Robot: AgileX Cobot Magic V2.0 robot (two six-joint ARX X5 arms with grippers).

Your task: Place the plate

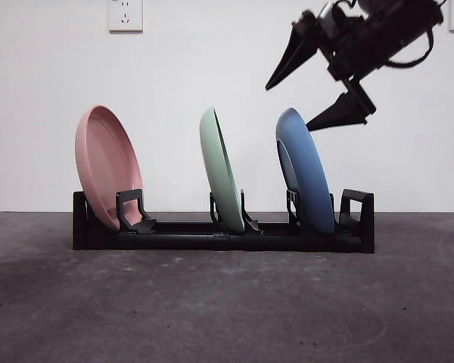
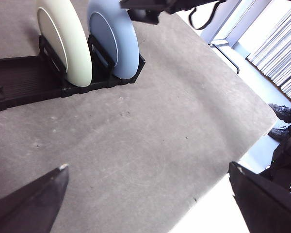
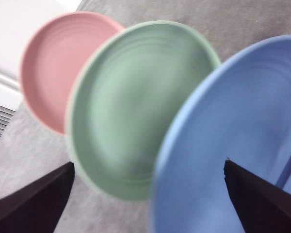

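Three plates stand upright in a black rack [image 1: 181, 236]: a pink plate [image 1: 106, 165] at the left end, a green plate [image 1: 222, 170] in the middle, a blue plate [image 1: 306, 171] at the right. My right gripper [image 1: 316, 89] hangs open just above and to the right of the blue plate's rim, holding nothing; its wrist view shows the blue plate [image 3: 237, 141], green plate [image 3: 136, 107] and pink plate [image 3: 58, 63] close and blurred. My left gripper [image 2: 150, 189] is open over bare table, away from the rack [image 2: 24, 82].
The grey table [image 1: 227, 302] stretches in front of the rack. Its edge [image 2: 218, 184] runs close to my left gripper, with floor and a person's shoes [image 2: 283, 112] beyond. A white wall with a socket [image 1: 125, 13] stands behind.
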